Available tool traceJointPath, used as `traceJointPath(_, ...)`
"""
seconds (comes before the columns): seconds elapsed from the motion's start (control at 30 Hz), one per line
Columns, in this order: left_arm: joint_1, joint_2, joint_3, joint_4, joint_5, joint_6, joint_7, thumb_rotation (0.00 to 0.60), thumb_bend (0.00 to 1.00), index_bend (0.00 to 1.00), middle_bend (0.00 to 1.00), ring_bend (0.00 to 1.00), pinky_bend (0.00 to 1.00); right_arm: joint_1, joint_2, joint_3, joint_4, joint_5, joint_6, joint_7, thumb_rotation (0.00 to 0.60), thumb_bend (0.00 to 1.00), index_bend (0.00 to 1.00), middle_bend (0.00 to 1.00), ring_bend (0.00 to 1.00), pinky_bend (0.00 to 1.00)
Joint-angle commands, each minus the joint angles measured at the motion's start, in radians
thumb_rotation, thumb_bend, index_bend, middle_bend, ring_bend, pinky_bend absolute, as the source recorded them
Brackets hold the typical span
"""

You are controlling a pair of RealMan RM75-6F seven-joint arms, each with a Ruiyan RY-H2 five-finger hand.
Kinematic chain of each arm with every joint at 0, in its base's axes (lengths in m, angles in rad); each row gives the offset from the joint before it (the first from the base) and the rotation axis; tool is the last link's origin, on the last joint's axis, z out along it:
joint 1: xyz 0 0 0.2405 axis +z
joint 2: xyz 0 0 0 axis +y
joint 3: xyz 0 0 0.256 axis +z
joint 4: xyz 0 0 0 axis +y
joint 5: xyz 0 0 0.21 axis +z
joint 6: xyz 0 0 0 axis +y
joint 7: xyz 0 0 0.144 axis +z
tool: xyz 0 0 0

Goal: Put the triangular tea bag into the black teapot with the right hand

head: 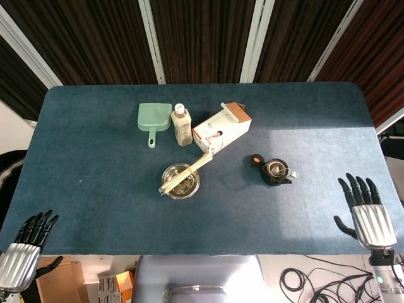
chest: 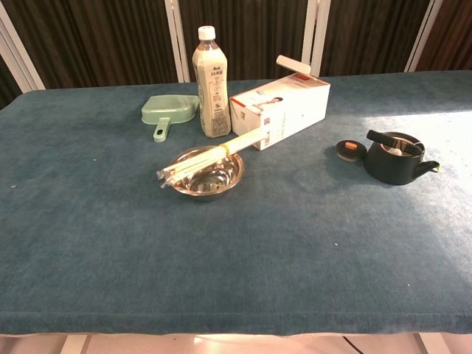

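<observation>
Tea bag [head: 275,168] lies inside the black teapot [head: 274,172], a pale shape in its open mouth, and its small yellow-green tag [head: 293,174] hangs outside just right of the pot by the spout. In the chest view the teapot [chest: 396,158] stands upright on the right part of the table [chest: 236,251], lid off, with the tag [chest: 435,169] showing at the spout tip. Just left of the pot lies its round black lid [head: 255,160] with an orange spot on top, close beside but apart from it. Well to the right and nearer the near edge, the right hand [head: 367,216] hovers flat with its fingers [head: 357,187] straight and spread, holding nothing. Left of the teapot, near the table's middle, a metal bowl [head: 180,180] carries a bundle of pale sticks [head: 187,172] laid across its rim. Farther back stands an opened white carton [head: 221,129] with a brown flap, a drink bottle [head: 182,124] with a white cap just left of it, and a light green scoop [head: 154,119] left of the bottle. At the near left corner, off the table's edge, the left hand [head: 24,254] is likewise empty, fingers extended and apart; the chest view shows neither hand.
</observation>
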Motion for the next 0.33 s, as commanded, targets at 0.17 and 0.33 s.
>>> traceJointPath(0.17,0.013,-0.013,-0.012,0.015,-0.008,0.011,0.006,0.6,0.03,0.0,0.02,0.0,0.1,-0.031,-0.011,-0.006,0.005,-0.036,0.012,0.007,0.6,0.19,0.0,0.0,0.0,0.0)
traceJointPath(0.33,0.01,-0.014,-0.01,0.013,-0.001,0.003,0.008,0.6,0.02,0.0,0.02,0.0,0.1,-0.035,-0.011,-0.002,-0.003,-0.053,0.005,-0.002,0.6,0.19,0.0,0.0,0.0,0.0)
